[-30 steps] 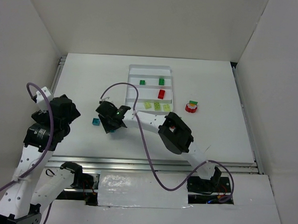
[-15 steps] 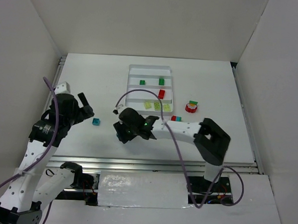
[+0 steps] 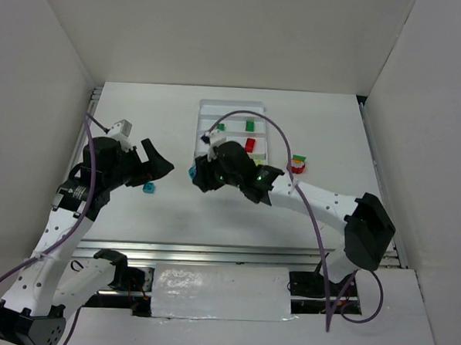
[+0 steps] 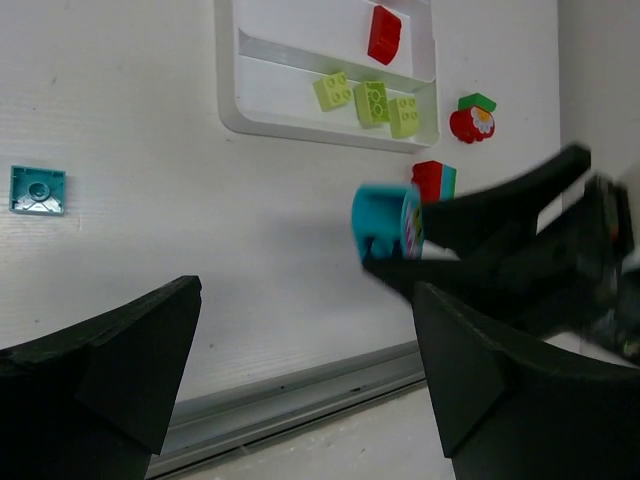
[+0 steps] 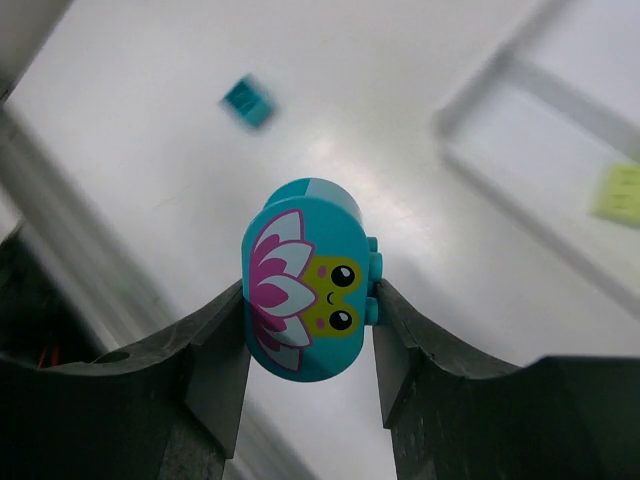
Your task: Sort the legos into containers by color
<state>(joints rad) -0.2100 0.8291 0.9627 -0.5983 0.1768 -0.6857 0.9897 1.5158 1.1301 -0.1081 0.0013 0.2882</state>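
My right gripper [image 5: 308, 310] is shut on a rounded teal-blue lego [image 5: 305, 280] printed with a pink flower and a frog face. In the top view this gripper [image 3: 193, 171] holds it above the table, just left of the white tray [image 3: 205, 108] with its containers. My left gripper [image 3: 155, 166] stands open with nothing in it, over a small teal lego [image 3: 148, 187] lying on the table. The tray holds two green legos [image 3: 220, 127], a red one [image 3: 250, 145] and three yellow-green ones [image 4: 372, 102].
A red and green flower piece [image 3: 297, 164] lies right of the tray. A red and teal brick [image 4: 434, 180] sits in front of the tray, beside my right arm. White walls stand on three sides, and a metal rail [image 3: 211, 253] runs along the near edge.
My right gripper has shut on the teal-blue lego and carried it from the front of the table up towards the tray. My left arm has swung right towards the small teal lego.
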